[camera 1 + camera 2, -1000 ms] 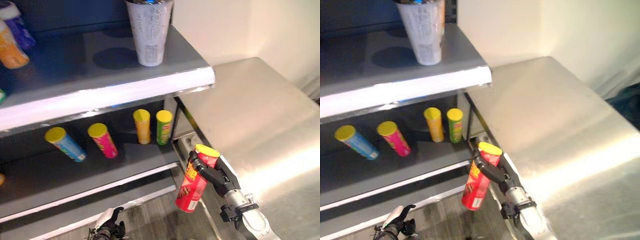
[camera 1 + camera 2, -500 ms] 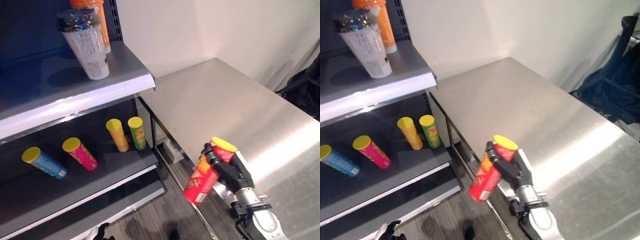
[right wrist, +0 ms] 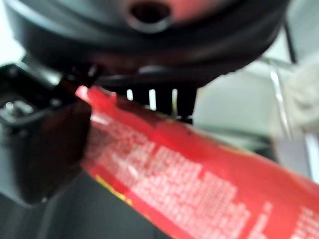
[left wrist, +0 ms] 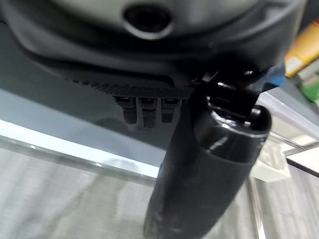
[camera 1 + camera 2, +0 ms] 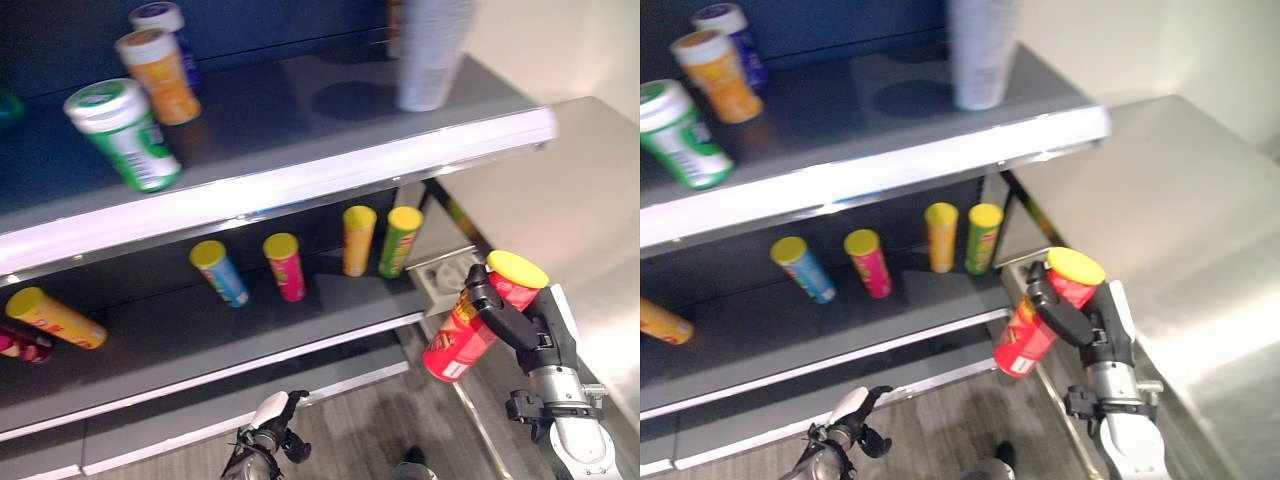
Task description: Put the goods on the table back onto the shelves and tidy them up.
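Left eye view shows your right hand (image 5: 520, 325) wrapped around the red chip can (image 5: 470, 330), tilted, yellow lid up-right, beside the lower shelf (image 5: 200, 345) holding six cans.

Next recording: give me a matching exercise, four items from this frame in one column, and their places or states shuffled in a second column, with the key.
Items
1. red can
2. green-labelled jar
3. green can
4. left hand

Places or states
A. on the upper shelf
B. low by the floor, holding nothing
C. gripped in the right hand, off the shelves
D. on the lower shelf, beside a yellow-orange can

Pairs: 1-C, 2-A, 3-D, 4-B
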